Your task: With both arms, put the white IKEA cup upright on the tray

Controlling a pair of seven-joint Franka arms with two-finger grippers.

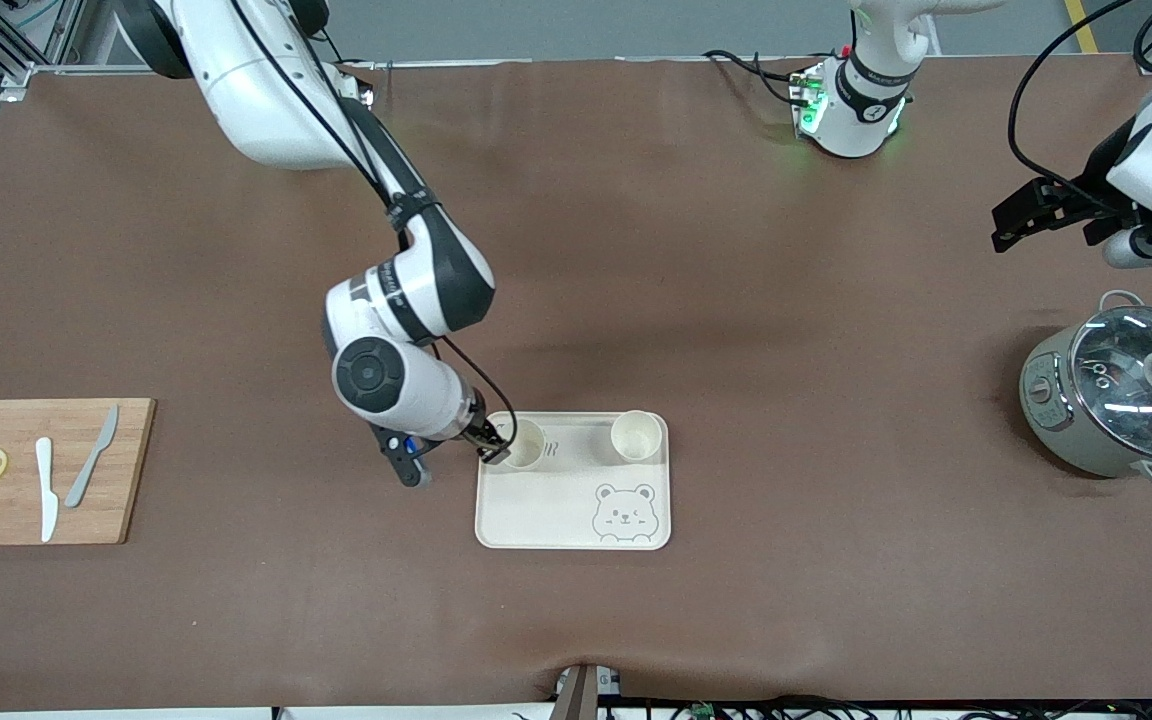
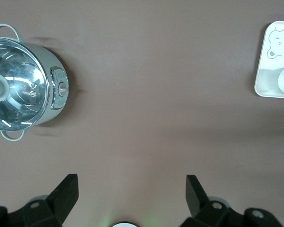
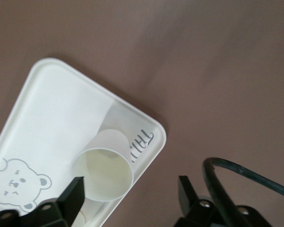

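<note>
Tray (image 1: 536, 520): seen lower centre of the front view. Two white cups are stood upright along its upper edge: first cup (image 1: 524, 444), second cup (image 1: 636, 436). Right gripper (image 1: 492, 448): fingers spread, raised clear of the first cup. Left gripper (image 1: 1036, 218): held spread at the upper right, over bare table above the pot (image 1: 1121, 400).

Grey lettering on the tray (image 3: 47, 113) beside a cup (image 3: 106, 165) reads, apparently, "TAIJI", partly hidden.

2 cups (image 1: 525, 443) (image 1: 636, 435) stand on the tray (image 1: 546, 515), between cutting board (image 1: 126, 470) and pot (image 1: 1116, 405).
</note>
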